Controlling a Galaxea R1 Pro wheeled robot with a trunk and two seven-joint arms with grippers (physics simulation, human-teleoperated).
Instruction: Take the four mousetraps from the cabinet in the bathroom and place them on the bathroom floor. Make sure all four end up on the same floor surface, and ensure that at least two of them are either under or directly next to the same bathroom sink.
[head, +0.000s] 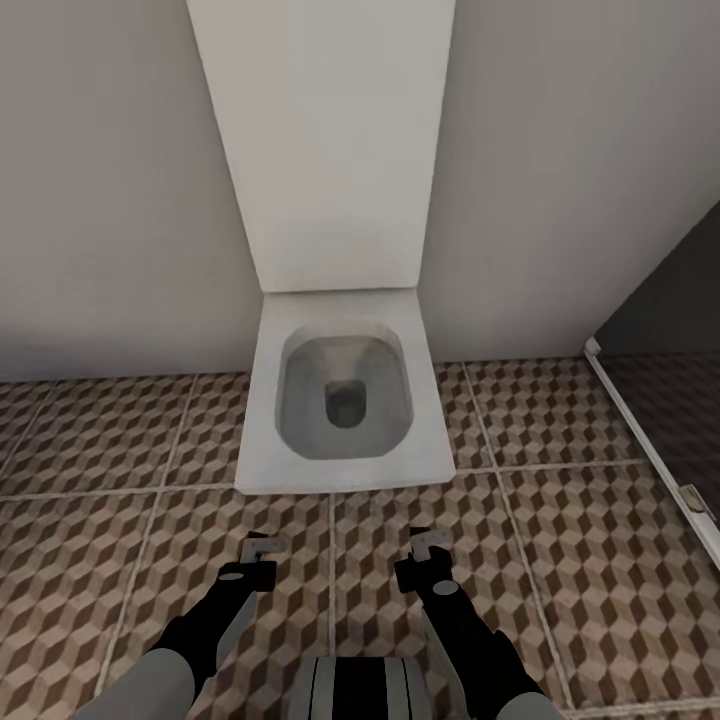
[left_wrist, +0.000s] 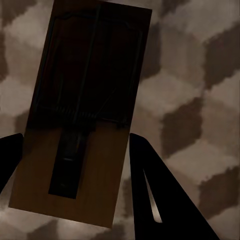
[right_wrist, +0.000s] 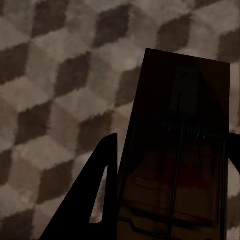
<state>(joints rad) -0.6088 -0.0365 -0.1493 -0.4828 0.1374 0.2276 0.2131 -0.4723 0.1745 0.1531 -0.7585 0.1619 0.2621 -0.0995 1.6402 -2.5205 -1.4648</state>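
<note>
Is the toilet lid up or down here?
Up. In the head view the toilet shows its open bowl and drain, with the white lid standing upright against the wall behind it.

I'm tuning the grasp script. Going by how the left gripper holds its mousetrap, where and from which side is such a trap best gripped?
Grip the mousetrap across its two long edges at the bare wooden end, coming in square to the flat face that bears the wires. The left gripper's fingers flank it there, away from the wire spring.

Before you, cube-patterned tile floor (head: 560, 560) with pale grout lines, white square toilet (head: 345, 470) standing on it against the wall
</note>
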